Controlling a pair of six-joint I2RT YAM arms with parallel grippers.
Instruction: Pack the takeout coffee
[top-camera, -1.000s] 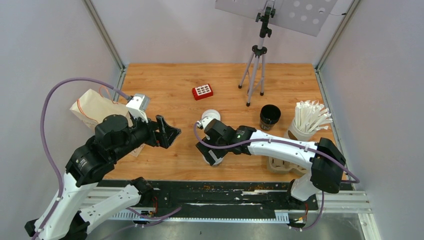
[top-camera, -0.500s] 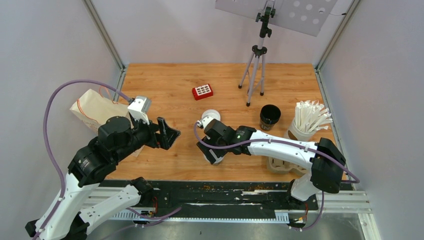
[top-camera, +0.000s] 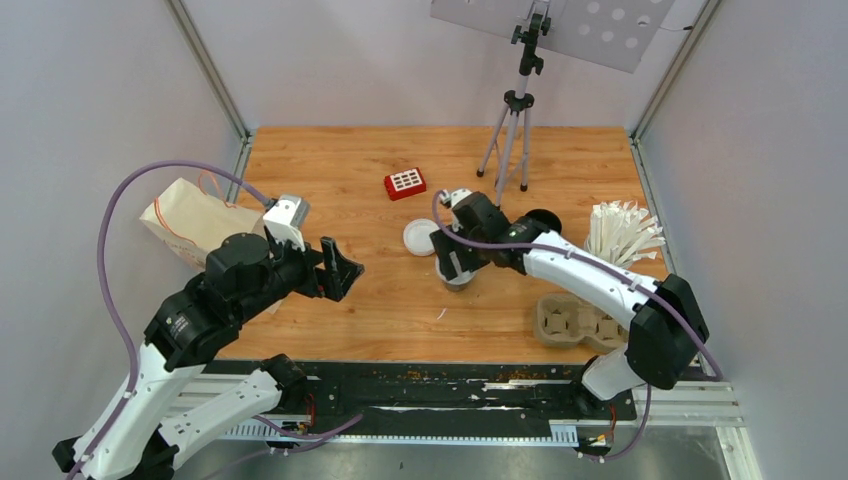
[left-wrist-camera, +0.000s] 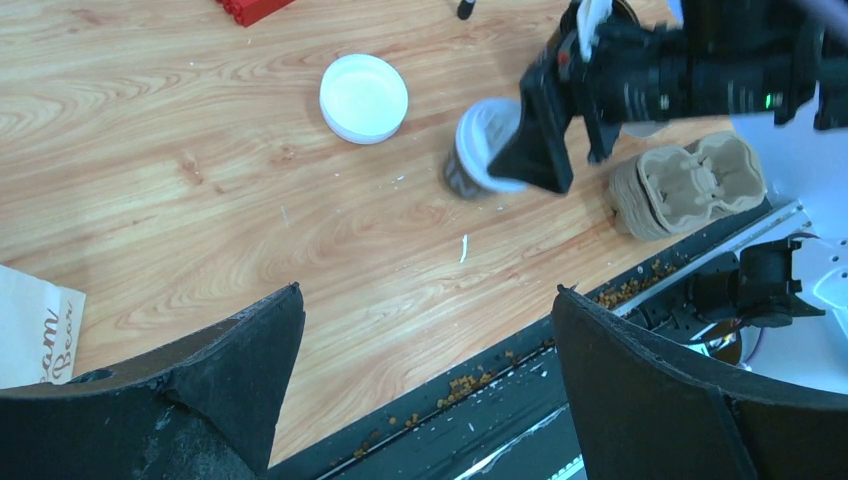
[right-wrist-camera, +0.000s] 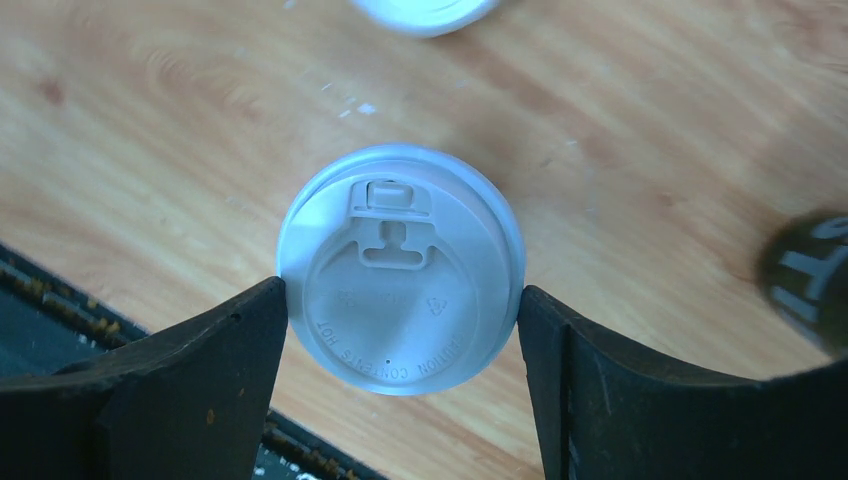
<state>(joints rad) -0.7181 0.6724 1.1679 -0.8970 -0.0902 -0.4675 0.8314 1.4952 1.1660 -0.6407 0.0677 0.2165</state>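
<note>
Wrist footage from the right arm looks straight down on the lidded cup (right-wrist-camera: 400, 300). Both fingers (right-wrist-camera: 190, 370) press its white rim, so the right gripper (top-camera: 455, 262) is clamped on that cup, which the top view mostly hides under the gripper. The left wrist view shows the same cup from the side, dark body under the lid, blurred and tilted; whether it touches the bench (top-camera: 350, 160) cannot be told. A loose lid (left-wrist-camera: 364, 97) lies flat just beside it. The top view takes in the open cup (top-camera: 543, 222) behind the right forearm, the straw cup (top-camera: 615, 240) by the right edge, the tray (top-camera: 575, 322) near the near right corner and the bag (top-camera: 190, 220) at the left edge. A second ago the right gripper and cup sat close to the near edge, left of the tray; now they are at mid-bench, between loose lid and open cup, and the tray is uncovered. The right arm reaches forward and left with its wrist bent down. The left arm is folded at the elbow, barely shifted, and the left gripper (top-camera: 338, 268) hangs spread wide and empty above the bench.
</note>
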